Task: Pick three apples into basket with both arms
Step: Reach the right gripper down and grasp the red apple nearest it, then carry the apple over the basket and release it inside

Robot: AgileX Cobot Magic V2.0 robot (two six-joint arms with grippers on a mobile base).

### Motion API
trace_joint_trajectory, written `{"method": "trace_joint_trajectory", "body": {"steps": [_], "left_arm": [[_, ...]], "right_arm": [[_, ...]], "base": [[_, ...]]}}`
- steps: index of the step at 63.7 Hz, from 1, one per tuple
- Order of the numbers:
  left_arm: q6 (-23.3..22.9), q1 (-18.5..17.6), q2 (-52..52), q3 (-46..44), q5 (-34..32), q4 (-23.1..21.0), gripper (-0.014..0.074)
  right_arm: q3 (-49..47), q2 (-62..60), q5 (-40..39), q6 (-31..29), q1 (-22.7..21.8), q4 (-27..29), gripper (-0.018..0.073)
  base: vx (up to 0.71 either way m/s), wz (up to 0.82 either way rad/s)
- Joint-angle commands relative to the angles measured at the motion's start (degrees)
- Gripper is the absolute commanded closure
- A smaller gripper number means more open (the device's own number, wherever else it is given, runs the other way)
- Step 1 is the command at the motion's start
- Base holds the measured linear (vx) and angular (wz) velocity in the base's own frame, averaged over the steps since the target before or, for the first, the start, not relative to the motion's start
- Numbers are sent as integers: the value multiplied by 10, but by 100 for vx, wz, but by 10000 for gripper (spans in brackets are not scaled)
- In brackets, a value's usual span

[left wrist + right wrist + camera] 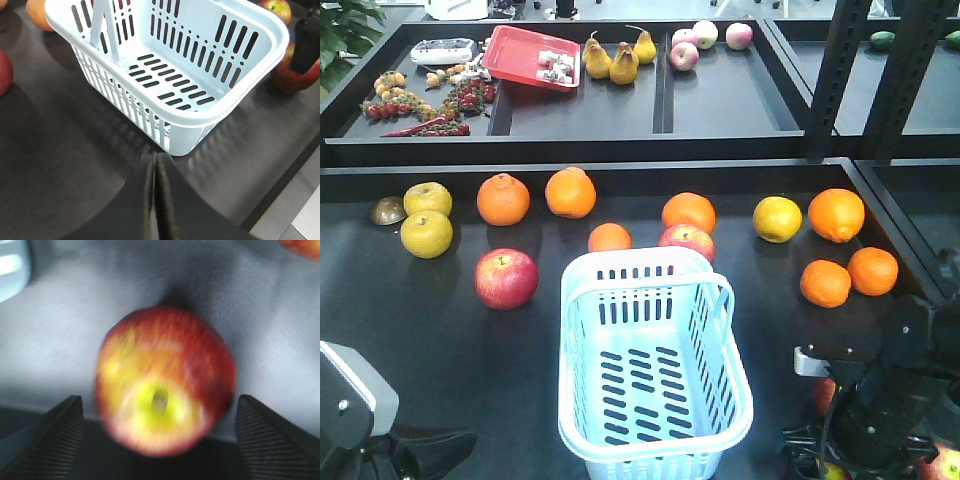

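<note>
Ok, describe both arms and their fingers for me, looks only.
Left arm: black body under a light grey plate; the left fingers are smooth, dark and tapered. Right arm: bulky and black, with a pale metal bracket; the right fingers are dark with fine ribbing.

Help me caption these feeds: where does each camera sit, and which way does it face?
Exterior front: high behind left arm and right arm, seen in bottom corners; faces forward-down over basket.
Left wrist: faces down past shut left tool at basket.
Right wrist: faces down onto apple between fingers of open right tool.
Shared: basket, in front and left-wrist views.
</note>
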Motion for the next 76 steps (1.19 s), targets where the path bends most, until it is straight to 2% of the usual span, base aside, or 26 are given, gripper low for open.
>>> {"method": "trace_joint_trajectory", "body": {"steps": [1,10,26,34,46,52,63,76], "left_arm": [[-5,0,-6,-15,-39,-7,603],[-5,0,-6,-15,-39,-7,603],[-5,0,-6,-15,-39,-7,603],[-5,0,-6,-15,-39,-7,603],[-5,0,-6,-15,-39,-7,603],[-5,0,-6,-15,-39,-7,603],[-5,0,-6,-15,-42,-7,603],[-5,0,-6,-15,-41,-7,603]], "right_arm": [[-8,-12,-3,-6,1,6,-16],[-8,-13,-5,-11,1,5,76],[-8,-60,10,-29,0,5,428],[-11,-138,32,-31,0,-3,533],[-47,-296,105,-29,0,-4,554],[-77,-362,116,-29,1,17,554],[-111,-398,111,-98,1,145,551],[-106,-321,98,-187,1,280,545]], "base": [[0,0],[0,0],[0,0],[0,0],[0,0],[0,0],[0,0],[0,0]]}}
